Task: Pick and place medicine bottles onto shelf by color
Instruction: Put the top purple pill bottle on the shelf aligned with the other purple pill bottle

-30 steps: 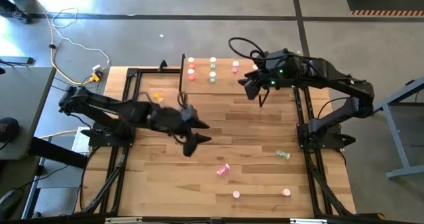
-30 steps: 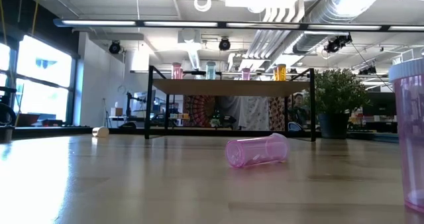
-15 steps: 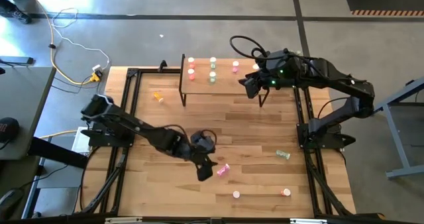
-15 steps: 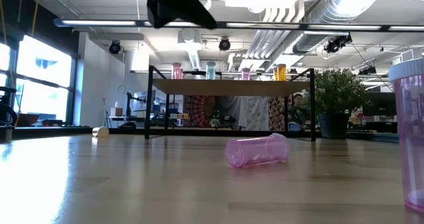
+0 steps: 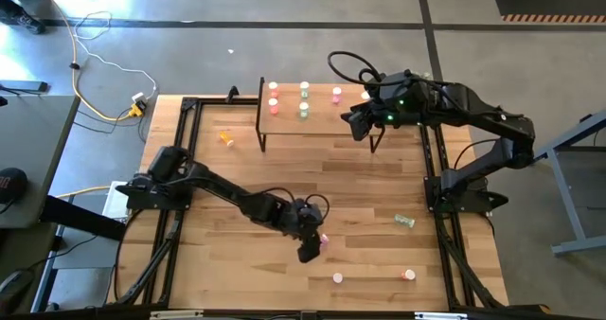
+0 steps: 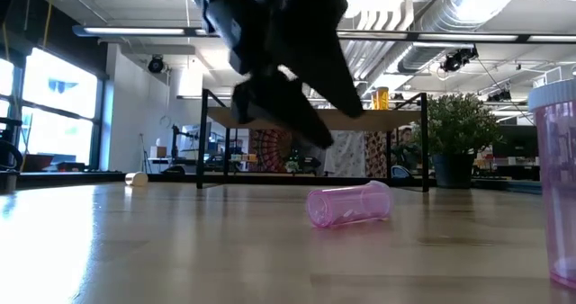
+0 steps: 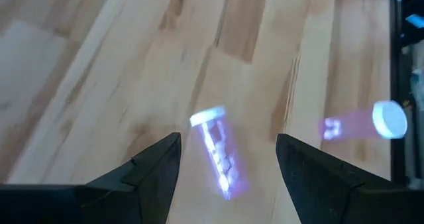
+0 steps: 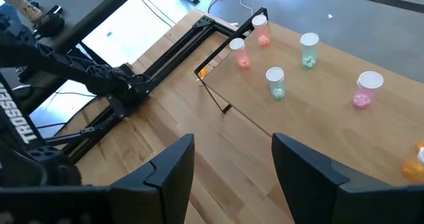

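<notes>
A pink medicine bottle (image 5: 320, 242) lies on its side on the table, near the middle; in the left wrist view the same bottle (image 7: 218, 151) shows just ahead of the fingers. My left gripper (image 5: 308, 251) hangs open a little above it and slants down, touching nothing. The shelf (image 5: 317, 115) at the far edge carries red (image 5: 274, 97), green (image 5: 304, 98), pink (image 5: 336, 95) and orange bottles standing upright. My right gripper (image 5: 358, 129) hovers open over the shelf's right end with nothing between its fingers.
Loose bottles on the table: an orange one (image 5: 225, 138) lying at the far left, a green one (image 5: 405, 222) lying at the right, a pink one (image 5: 338, 278) and a reddish one (image 5: 408, 275) near the front edge. Black frame rails run along both sides.
My left gripper has swept down and toward the table's near right, from the middle left to just above the lying pink bottle, tipping further downward. Its fingers have stayed open. The bottle has not moved.
</notes>
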